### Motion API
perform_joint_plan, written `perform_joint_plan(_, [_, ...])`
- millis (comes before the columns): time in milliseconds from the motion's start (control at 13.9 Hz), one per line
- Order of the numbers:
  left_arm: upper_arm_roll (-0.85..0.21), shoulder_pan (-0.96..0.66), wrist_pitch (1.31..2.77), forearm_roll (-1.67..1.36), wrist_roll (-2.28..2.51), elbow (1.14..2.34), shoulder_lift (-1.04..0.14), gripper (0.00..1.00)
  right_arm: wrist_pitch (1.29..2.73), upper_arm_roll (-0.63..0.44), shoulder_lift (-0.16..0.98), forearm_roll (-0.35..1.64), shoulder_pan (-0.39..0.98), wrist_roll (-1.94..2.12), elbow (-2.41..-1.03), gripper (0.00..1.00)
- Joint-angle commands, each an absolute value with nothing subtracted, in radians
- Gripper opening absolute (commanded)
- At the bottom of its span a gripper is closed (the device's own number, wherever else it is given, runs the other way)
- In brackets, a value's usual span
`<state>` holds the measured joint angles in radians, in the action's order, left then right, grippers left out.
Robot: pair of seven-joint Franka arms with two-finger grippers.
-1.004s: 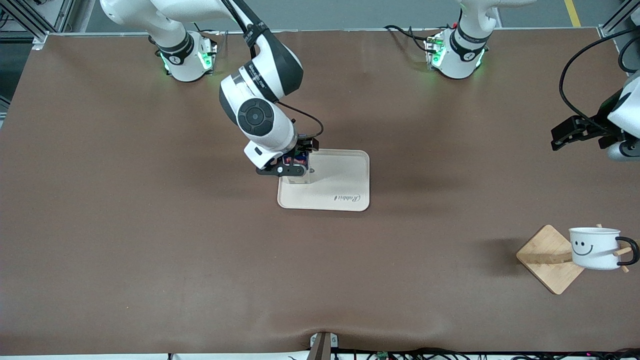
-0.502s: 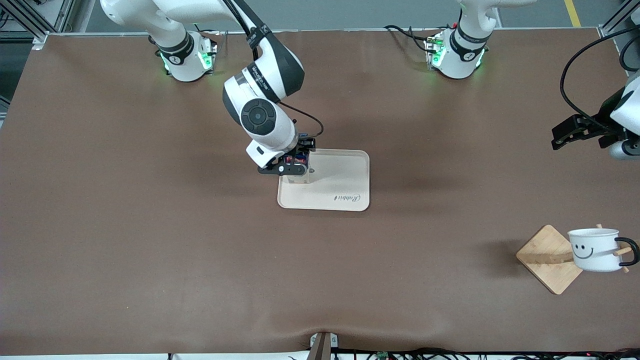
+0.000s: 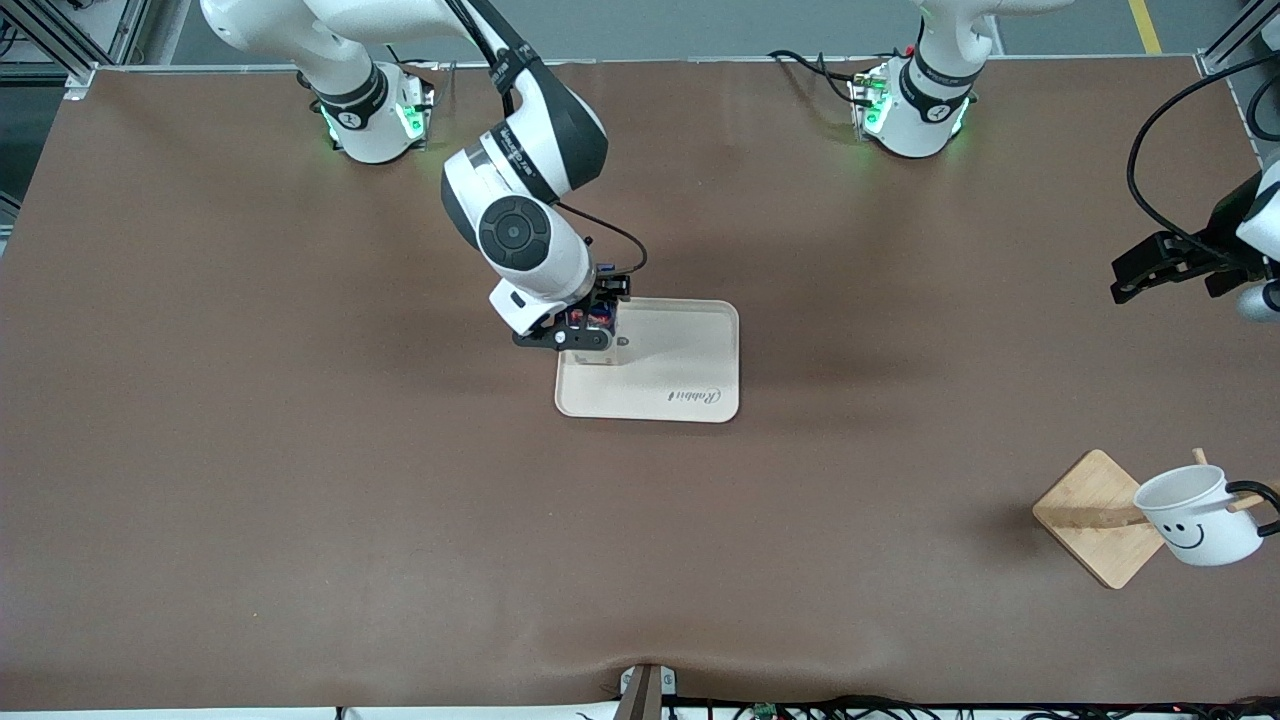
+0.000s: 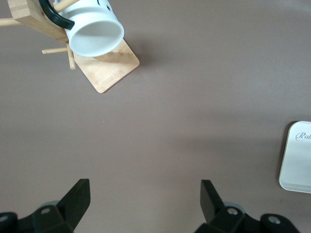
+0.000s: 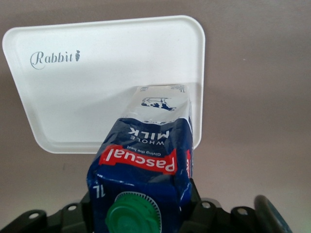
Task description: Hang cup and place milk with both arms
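Two jobs here, and going by how things sit, one looks done and the other just starting.

Upper middle of the front view: the right gripper (image 3: pixel 588 335) is pinching the milk (image 5: pixel 146 155) around its top, green cap up by the fingers. The carton is over a corner of the white tray (image 3: pixel 680 365), the corner toward the right arm's end. My guess is the carrying is still to come.

Lower corner of the frame at the left arm's end: the cup (image 3: pixel 1195 515) hangs tilted by its black handle on a peg of the wooden rack (image 3: pixel 1090 515). Hanging looks finished. The left gripper (image 4: pixel 145 191) is spread wide and holds nothing, up over bare table, waiting.

Hard to make out:
- The right arm hides most of the carton from the front.
- I can't tell if its base is touching the tray.
- The frame edge cuts off the left arm.
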<state>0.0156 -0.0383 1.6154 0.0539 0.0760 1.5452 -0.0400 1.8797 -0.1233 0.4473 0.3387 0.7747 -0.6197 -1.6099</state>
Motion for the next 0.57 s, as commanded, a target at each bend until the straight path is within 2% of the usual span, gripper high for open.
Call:
perform_joint_plan(0, [0.020,-0.044,1.595,0.054,0.087,1.509,-0.052,1.00,1.769,-0.118,0.416,0.367,0.718,-0.638,-1.553,0.00])
perform_joint_plan(287, [0.017,-0.041,1.595,0.052,0.074,1.511,-0.066,1.00,1.714,-0.121,0.374,0.362,0.622,-0.569,-1.554,0.00])
perform_joint_plan(502, [0.018,-0.040,1.527,0.040,0.054,1.511,-0.063,1.00,1.600,-0.123,0.338,0.364,0.475,-0.451,-1.563,0.00])
